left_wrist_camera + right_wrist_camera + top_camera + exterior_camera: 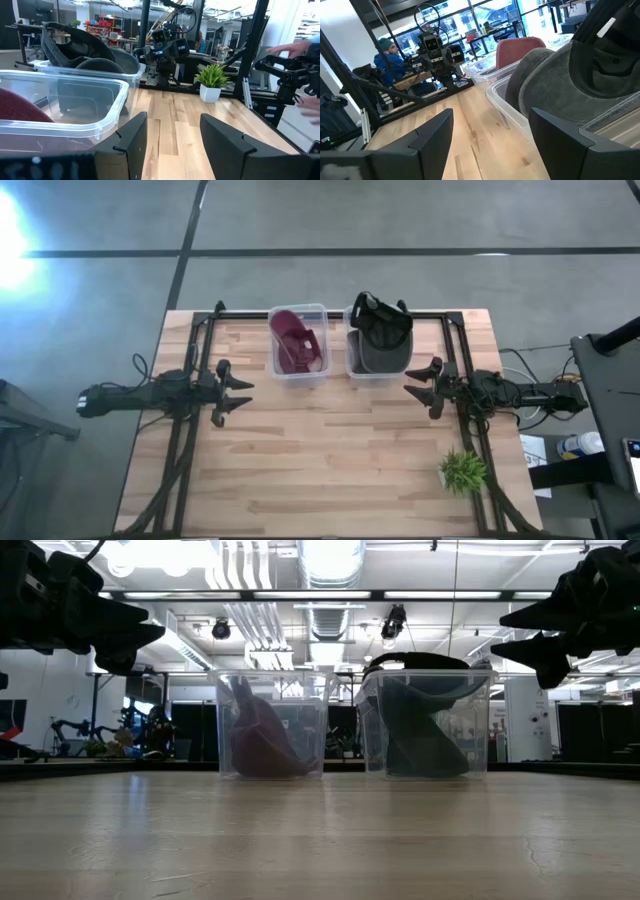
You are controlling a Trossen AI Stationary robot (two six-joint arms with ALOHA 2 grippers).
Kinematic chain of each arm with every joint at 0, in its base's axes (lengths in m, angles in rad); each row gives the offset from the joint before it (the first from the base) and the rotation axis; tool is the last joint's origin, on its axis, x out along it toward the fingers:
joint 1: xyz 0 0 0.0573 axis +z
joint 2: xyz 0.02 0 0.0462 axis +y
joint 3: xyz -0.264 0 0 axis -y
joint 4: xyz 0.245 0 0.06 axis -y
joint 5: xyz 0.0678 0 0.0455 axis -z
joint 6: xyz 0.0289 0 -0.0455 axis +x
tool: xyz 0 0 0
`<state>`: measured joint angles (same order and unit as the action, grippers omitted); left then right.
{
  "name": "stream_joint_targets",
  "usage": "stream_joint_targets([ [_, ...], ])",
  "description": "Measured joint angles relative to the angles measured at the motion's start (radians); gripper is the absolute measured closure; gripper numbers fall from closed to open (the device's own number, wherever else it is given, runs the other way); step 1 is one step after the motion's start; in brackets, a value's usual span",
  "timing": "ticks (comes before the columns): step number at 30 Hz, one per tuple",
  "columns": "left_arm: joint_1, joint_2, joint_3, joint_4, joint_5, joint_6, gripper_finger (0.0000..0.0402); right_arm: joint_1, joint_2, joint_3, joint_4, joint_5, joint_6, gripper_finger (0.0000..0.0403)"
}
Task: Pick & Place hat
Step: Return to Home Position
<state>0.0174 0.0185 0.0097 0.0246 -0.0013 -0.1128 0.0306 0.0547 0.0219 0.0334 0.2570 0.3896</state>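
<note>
A maroon hat (294, 342) lies in the left clear bin (298, 370) at the table's far side; it also shows in the low view (262, 740). A grey-and-black hat (380, 335) sits in the right clear bin (352, 368), sticking up above its rim (415, 720). My left gripper (240, 396) hovers open over the table's left part, left of the bins. My right gripper (420, 385) hovers open on the right, just right of the grey hat's bin. Neither touches anything.
A small potted plant (462, 471) stands near the table's right near corner. Dark frame rails (195, 370) run along the left, right and far sides. Bare wood lies between the arms and toward the near edge. A person (387, 55) shows in the room behind.
</note>
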Motion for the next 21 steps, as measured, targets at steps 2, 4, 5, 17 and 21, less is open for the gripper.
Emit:
stream_joint_targets([
  [2, 0.0, 0.0, 0.0, 0.0, 0.0, 0.0, 0.0225, 0.0, 0.0, 0.0, -0.012, 0.0, -0.051, 0.0147],
  [4, 0.0, 0.0, 0.0, 0.0, 0.0, 0.0, 0.0225, 0.0, 0.001, 0.0, -0.016, -0.001, -0.155, 0.0147],
  [5, 0.0, 0.0, 0.0, 0.0, 0.0, 0.0, 0.0225, 0.0, -0.002, 0.0, -0.02, -0.003, -0.178, 0.0147],
  [17, 0.0, 0.002, 0.001, -0.001, 0.001, 0.0, 0.0225, -0.018, -0.055, -0.004, 0.041, -0.386, -0.421, 0.0147],
  [21, 0.0, 0.002, 0.001, -0.002, 0.001, 0.0, 0.0225, -0.018, -0.051, -0.006, 0.029, -0.387, -0.43, 0.0148],
])
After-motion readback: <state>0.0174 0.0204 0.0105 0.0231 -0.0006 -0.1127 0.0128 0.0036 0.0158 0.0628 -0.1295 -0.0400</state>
